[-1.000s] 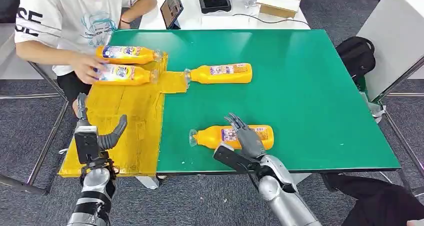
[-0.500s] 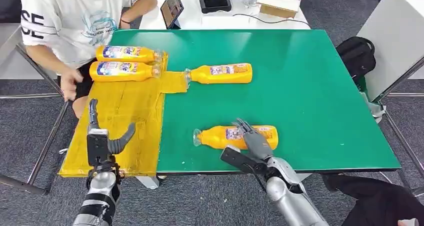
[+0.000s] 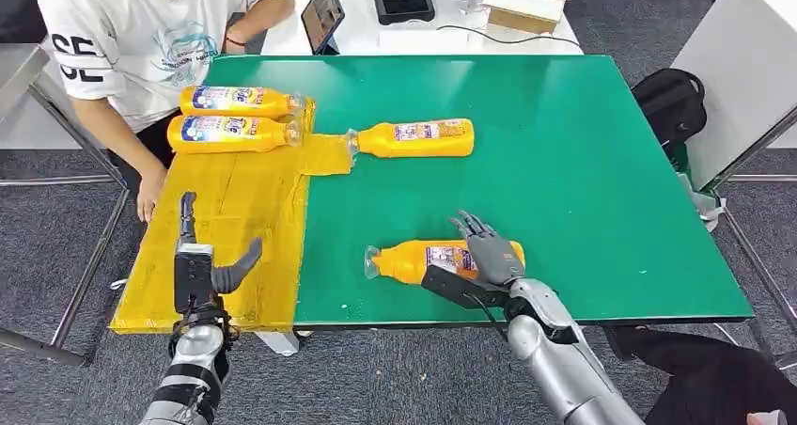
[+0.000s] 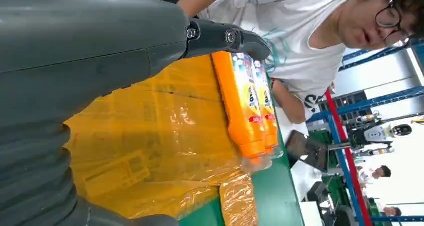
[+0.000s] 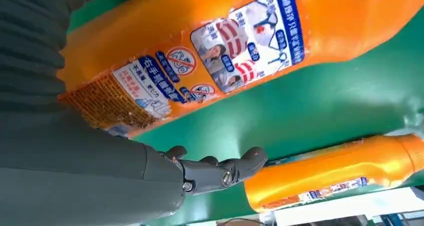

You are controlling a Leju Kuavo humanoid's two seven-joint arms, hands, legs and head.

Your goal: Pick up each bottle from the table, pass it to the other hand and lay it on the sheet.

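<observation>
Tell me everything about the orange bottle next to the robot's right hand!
The nearest orange bottle looks like shiny plastic, with a clear cap end and a label of blue writing and small pictures. It lies on its side on the green table, cap toward the yellow sheet. The right hand reaches over its base end, fingers spread.

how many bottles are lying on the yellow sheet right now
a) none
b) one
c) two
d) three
c: two bottles lie side by side at the far end of the yellow sheet; a third bottle lies on the green table with only its cap end at the sheet's edge, and a fourth lies on the green under the right robot hand.
</observation>
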